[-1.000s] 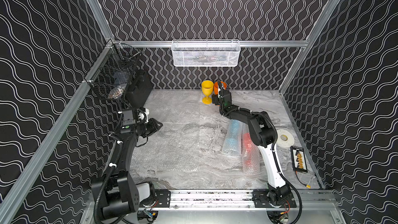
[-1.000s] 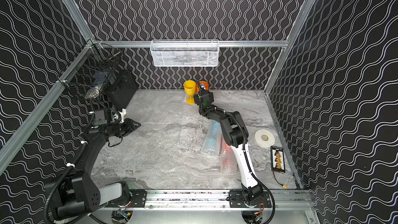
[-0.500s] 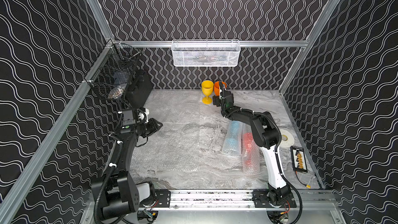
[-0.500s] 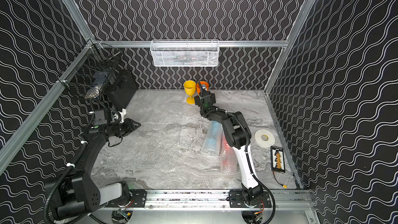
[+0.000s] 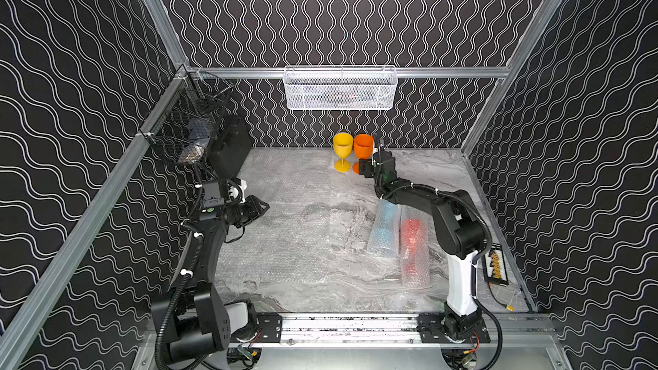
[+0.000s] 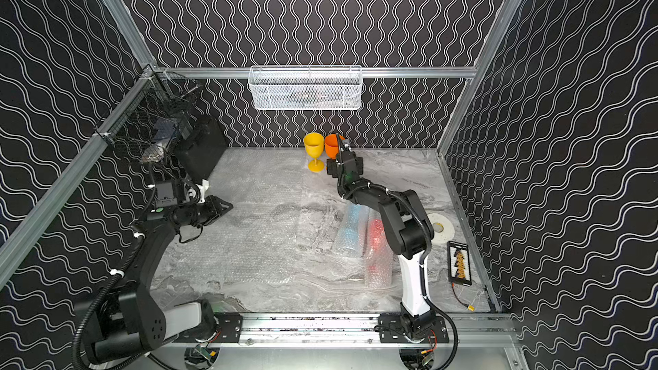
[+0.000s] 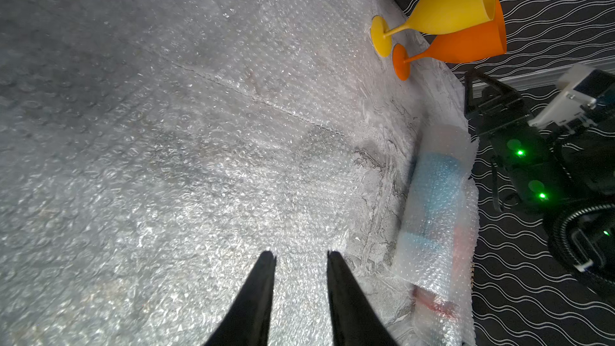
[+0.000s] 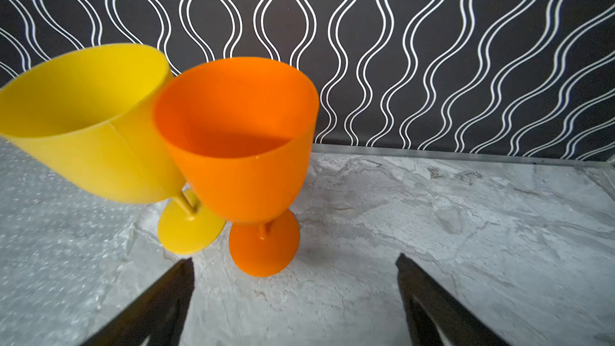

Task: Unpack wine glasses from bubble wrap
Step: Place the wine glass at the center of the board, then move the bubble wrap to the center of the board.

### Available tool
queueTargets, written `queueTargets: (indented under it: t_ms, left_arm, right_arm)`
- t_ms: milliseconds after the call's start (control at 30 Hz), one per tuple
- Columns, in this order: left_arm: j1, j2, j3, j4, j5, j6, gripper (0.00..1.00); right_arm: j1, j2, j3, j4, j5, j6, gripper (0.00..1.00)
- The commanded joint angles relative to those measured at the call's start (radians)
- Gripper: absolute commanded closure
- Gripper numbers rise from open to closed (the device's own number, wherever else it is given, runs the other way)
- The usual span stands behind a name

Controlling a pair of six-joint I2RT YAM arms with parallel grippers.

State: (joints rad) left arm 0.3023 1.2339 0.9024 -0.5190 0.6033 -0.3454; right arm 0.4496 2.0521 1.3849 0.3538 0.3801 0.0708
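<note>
Yellow goblet (image 6: 313,147) and orange goblet (image 6: 331,144) upright by back wall (image 6: 391,119), two bubble-wrap tubes (image 6: 350,233) lying side by side

The black left arm (image 5: 208,243) is bent at the elbow and held low, its left gripper (image 7: 300,256) empty, jaws narrowly parted. The black-and-white right arm (image 5: 427,201) stretches far back, right gripper (image 8: 294,261) gaping wide, empty.

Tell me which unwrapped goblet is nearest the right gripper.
The orange goblet: its foot sits just ahead of the open right gripper; the yellow goblet stands beside it, farther off.

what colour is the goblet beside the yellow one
Orange plastic goblet, clearest in the right wrist view.
</note>
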Motion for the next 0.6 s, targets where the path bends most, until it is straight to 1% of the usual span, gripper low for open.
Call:
queueTargets:
  t_ms: [0, 133, 233, 333, 467, 500, 567]
  left_arm:
    - [0.0, -0.001, -0.006, 0.031, 0.034, -0.015, 0.68]
    - [-0.028, 0.007, -0.005, 0.033, 0.029, -0.02, 0.68]
    - [-0.088, 0.012, 0.0, 0.03, -0.009, -0.03, 0.68]
    - [-0.17, 0.011, -0.007, 0.054, -0.045, -0.066, 0.68]
    - [-0.28, 0.03, -0.034, 0.139, -0.078, -0.148, 0.68]
    - [-0.333, 0.044, -0.034, 0.16, -0.087, -0.167, 0.68]
    - [-0.407, 0.08, -0.022, 0.186, -0.11, -0.186, 0.68]
  right_arm:
    - [0.0, -0.096, -0.049, -0.09, -0.02, 0.075, 0.04]
    - [0.0, -0.208, -0.122, -0.204, -0.06, 0.114, 0.04]
    - [0.0, -0.264, -0.142, -0.335, -0.092, 0.144, 0.04]
    - [-0.01, -0.321, -0.163, -0.454, -0.129, 0.19, 0.04]
    - [-0.045, -0.417, -0.22, -0.532, -0.223, 0.257, 0.04]
    - [-0.055, -0.437, -0.229, -0.557, -0.243, 0.272, 0.04]
    - [-0.065, -0.474, -0.246, -0.591, -0.27, 0.288, 0.05]
